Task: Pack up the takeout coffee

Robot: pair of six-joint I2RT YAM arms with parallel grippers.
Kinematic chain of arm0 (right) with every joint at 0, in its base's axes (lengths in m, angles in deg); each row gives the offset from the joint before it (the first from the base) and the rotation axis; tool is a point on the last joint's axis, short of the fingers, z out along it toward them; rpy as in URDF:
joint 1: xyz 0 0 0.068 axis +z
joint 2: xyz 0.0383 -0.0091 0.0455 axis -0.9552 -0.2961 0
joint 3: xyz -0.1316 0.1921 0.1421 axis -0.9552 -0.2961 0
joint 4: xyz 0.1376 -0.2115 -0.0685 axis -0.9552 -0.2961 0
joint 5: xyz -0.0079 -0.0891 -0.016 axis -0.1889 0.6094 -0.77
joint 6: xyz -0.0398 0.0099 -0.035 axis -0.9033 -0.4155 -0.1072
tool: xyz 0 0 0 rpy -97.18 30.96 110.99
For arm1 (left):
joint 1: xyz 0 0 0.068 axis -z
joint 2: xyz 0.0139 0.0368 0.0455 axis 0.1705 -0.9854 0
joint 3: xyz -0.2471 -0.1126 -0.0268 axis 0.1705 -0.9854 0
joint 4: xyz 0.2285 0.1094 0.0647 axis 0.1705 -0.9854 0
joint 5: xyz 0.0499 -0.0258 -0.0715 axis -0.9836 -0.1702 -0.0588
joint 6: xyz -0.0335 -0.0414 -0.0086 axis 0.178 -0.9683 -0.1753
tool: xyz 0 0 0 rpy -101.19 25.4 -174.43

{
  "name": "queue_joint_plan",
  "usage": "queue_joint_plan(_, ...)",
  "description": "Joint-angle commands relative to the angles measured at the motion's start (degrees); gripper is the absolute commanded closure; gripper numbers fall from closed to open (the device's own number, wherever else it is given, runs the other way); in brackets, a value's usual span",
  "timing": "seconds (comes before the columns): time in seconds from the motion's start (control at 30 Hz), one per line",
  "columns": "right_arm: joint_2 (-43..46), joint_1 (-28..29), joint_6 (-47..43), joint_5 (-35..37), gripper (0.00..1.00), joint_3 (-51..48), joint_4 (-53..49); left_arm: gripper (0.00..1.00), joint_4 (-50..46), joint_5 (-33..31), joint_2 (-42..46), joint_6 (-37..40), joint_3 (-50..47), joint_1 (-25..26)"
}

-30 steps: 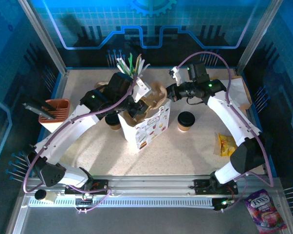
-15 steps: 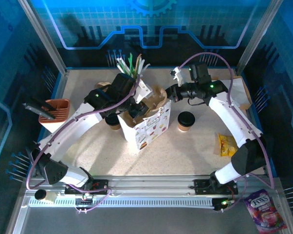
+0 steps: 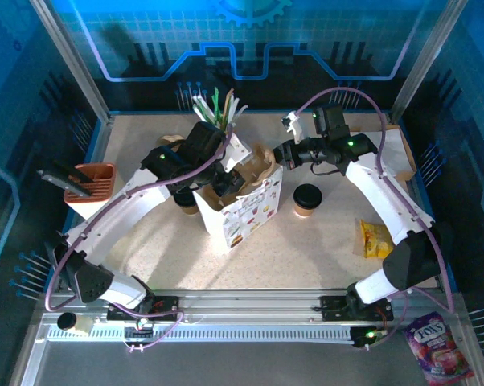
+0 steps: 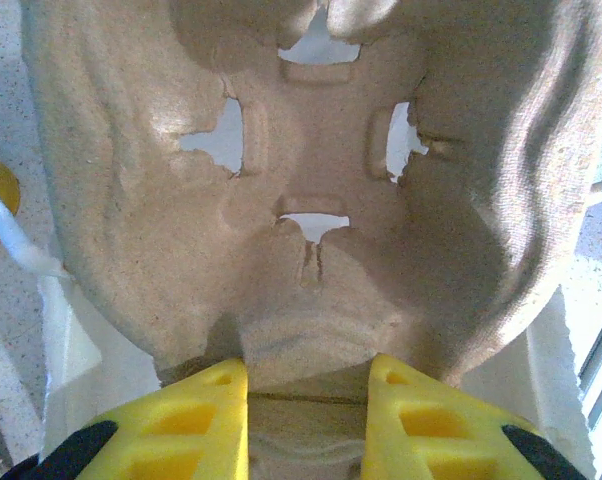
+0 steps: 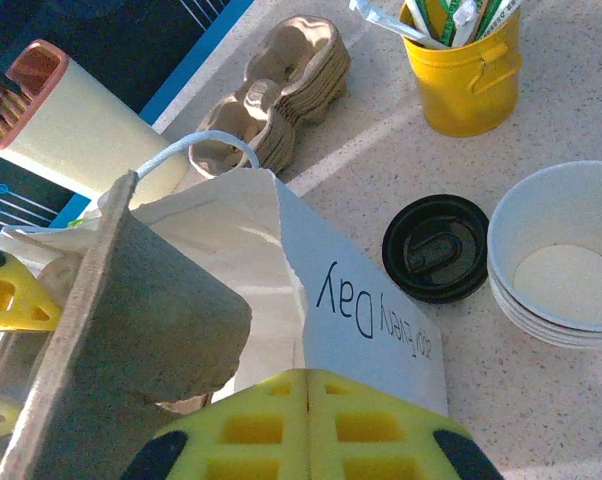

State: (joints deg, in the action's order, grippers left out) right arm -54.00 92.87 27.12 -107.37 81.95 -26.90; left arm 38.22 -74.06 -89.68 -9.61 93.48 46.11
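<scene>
Brown moulded-pulp cup carrier (image 4: 311, 150) is what I have in the left gripper (image 4: 306, 385): the two yellow fingers (image 4: 206, 425) stand apart with the carrier's near edge clamped between them. From the top camera the carrier hangs tilted over the open mouth of the white paper bag (image 3: 246, 213), which stands near the middle of the table (image 3: 306, 249). My right gripper (image 5: 306, 390) is clenched, its yellow fingers pressed together. The bag's corner crease runs straight down into the seam between them, so I read it as pinching the bag's top edge at the far right corner. Neither coffee is in the bag. The right coffee cup (image 3: 307, 199), kraft brown with a black lid, stands upright on the table just right of the bag and apart from it. The left coffee cup (image 3: 186, 201) sits on the left side of the bag, partly under my left arm. On the right wrist camera another black lid (image 5: 437, 247) shows beside a stack of lidless cups (image 5: 566, 255), with the yellow utensil cup (image 5: 466, 60) farther off. A yellow snack packet (image 3: 375, 239) lies near the right edge.
</scene>
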Motion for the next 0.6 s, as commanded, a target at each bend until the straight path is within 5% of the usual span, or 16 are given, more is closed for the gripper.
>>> queue_joint_plan(0.0, 1.9, -0.8, 0.2, 0.0, 0.93, -0.9, -0.3, 0.73, -2.0, -0.4, -0.7, -0.6, 0.2, 0.4)
queue_joint_plan(0.57, 2.3, -1.0, 0.0, 1.3, 0.93, -1.5, -0.7, 0.73, -3.5, -0.3, -1.5, -0.9, -0.5, 0.4)
